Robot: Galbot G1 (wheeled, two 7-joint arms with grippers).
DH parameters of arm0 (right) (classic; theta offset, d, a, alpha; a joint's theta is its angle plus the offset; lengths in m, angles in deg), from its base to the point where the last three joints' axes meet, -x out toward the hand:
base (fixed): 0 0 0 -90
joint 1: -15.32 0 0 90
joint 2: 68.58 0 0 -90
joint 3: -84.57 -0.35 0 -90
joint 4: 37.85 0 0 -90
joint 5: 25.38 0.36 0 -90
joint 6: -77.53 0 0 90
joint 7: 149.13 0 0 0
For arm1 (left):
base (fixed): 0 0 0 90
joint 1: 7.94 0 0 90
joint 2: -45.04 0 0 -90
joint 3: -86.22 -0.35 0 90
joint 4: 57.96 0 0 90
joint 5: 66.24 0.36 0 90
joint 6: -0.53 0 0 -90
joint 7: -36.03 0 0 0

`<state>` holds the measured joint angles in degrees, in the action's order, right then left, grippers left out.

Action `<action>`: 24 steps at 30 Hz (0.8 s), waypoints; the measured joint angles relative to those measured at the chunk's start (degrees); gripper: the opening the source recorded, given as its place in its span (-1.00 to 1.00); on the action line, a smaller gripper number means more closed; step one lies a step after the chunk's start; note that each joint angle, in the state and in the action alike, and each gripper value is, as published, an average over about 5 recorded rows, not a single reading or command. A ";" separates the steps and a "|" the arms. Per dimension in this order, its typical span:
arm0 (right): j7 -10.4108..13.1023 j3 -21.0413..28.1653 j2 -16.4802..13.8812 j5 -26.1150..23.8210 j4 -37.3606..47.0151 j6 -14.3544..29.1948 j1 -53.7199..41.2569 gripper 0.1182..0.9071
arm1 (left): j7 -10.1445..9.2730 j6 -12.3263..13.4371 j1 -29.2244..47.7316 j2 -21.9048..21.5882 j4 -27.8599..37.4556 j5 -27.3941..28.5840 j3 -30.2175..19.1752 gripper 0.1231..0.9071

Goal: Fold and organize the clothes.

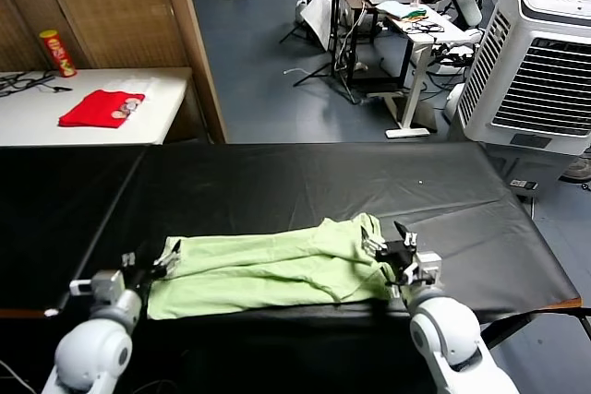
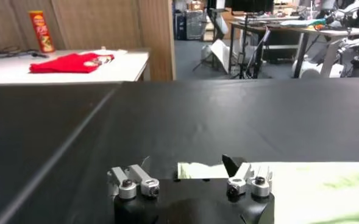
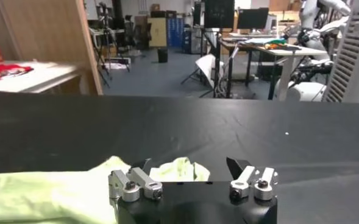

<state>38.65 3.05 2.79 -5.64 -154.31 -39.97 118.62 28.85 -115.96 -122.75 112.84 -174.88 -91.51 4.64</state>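
The clothes, a pale green shirt (image 1: 277,269), lie bunched in a long band across the black table (image 1: 305,182), close to its front edge. My left gripper (image 1: 152,263) sits at the band's left end, open, and its wrist view shows the fabric (image 2: 301,182) just ahead of its open jaws (image 2: 188,163), not between them. At the band's right end my right gripper (image 1: 388,244) is also open. A crumpled fold of the shirt (image 3: 176,169) lies in front of its spread jaws (image 3: 189,163), which hold nothing.
A small red folded garment (image 1: 100,108) and a chips can (image 1: 57,53) rest on a white side table (image 1: 166,89) at the back left. A wooden partition (image 1: 199,43) stands behind it. A white air cooler (image 1: 540,62) stands at the back right.
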 joint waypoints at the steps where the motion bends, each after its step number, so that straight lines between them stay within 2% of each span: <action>1: -0.02 0.09 0.00 0.00 -0.25 0.00 0.11 0.72 | -0.01 0.09 -0.86 0.50 -0.43 0.01 0.13 0.72; 6: -0.21 0.32 -0.13 0.00 -1.24 0.06 0.75 0.72 | -0.09 0.66 -3.90 3.22 -1.24 0.17 0.31 0.71; 8: -0.38 0.26 -0.28 0.00 -1.68 0.13 1.09 0.72 | -0.10 0.93 -4.36 4.13 -0.98 0.24 0.32 0.62; 15: -0.62 -0.19 -0.76 -0.02 -2.59 0.33 1.92 0.72 | -0.05 1.45 -5.11 6.22 0.23 -0.70 0.28 0.02; 20: -0.66 0.04 -0.48 -0.39 -2.67 0.51 2.04 0.72 | -0.08 1.37 -5.21 7.29 -0.31 -0.53 -0.38 -0.65; 22: -0.68 0.16 -0.25 -0.58 -2.68 0.56 2.01 0.72 | -0.11 1.23 -5.13 7.44 -0.71 0.08 -0.58 -0.86; 24: -0.70 0.22 -0.09 -0.74 -2.73 0.59 1.98 0.72 | -0.12 1.14 -4.96 7.30 -1.12 1.30 -0.62 -0.92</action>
<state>37.96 3.27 2.70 -6.38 -157.03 -39.38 120.60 28.73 -114.82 -127.71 120.14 -175.99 -90.21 4.02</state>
